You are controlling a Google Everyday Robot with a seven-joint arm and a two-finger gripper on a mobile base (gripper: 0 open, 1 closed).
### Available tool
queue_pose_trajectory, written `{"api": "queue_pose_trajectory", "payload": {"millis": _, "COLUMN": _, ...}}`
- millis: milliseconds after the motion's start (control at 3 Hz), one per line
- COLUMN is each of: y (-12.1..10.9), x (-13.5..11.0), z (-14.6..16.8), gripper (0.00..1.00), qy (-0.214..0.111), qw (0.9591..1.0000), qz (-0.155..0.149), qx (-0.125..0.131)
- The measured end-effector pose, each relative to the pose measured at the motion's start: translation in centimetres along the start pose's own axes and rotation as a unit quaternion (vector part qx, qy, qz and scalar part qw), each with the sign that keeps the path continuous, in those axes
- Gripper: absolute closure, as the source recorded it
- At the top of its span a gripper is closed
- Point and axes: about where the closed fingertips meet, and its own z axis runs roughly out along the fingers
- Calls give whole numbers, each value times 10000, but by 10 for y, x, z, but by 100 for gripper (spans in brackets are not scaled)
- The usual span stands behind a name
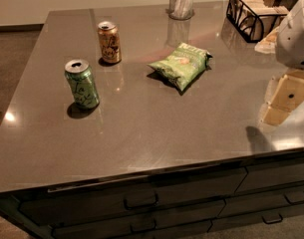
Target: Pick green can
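Note:
The green can (pixel 82 84) stands upright on the left part of the grey countertop (pixel 156 128). It is slim, with dark scribbled markings and a silver top. My gripper (pixel 284 102) hangs over the right part of the counter, far to the right of the can and well apart from it. It holds nothing that I can see. The white arm housing (pixel 296 34) sits above it.
An orange-brown can (pixel 109 43) stands behind the green can. A flat green chip bag (pixel 182 63) lies mid-counter. A clear cup (pixel 181 1) and a black wire basket (pixel 253 14) stand at the back. Drawers (pixel 141 203) run below the front edge.

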Motion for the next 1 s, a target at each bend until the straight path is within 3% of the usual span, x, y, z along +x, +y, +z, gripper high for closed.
{"api": "queue_pose_trajectory", "payload": {"millis": 333, "y": 0, "x": 0, "z": 0, "gripper": 0, "qy": 0, "qw": 10000, "qz": 0, "qx": 1}}
{"api": "queue_pose_trajectory", "payload": {"millis": 667, "y": -2, "x": -17, "z": 6, "gripper": 0, "qy": -335, "qw": 9994, "qz": -18, "qx": -71}}
{"api": "queue_pose_trajectory", "payload": {"millis": 1000, "y": -9, "x": -54, "z": 23, "gripper": 0, "qy": -843, "qw": 9963, "qz": -6, "qx": -180}}
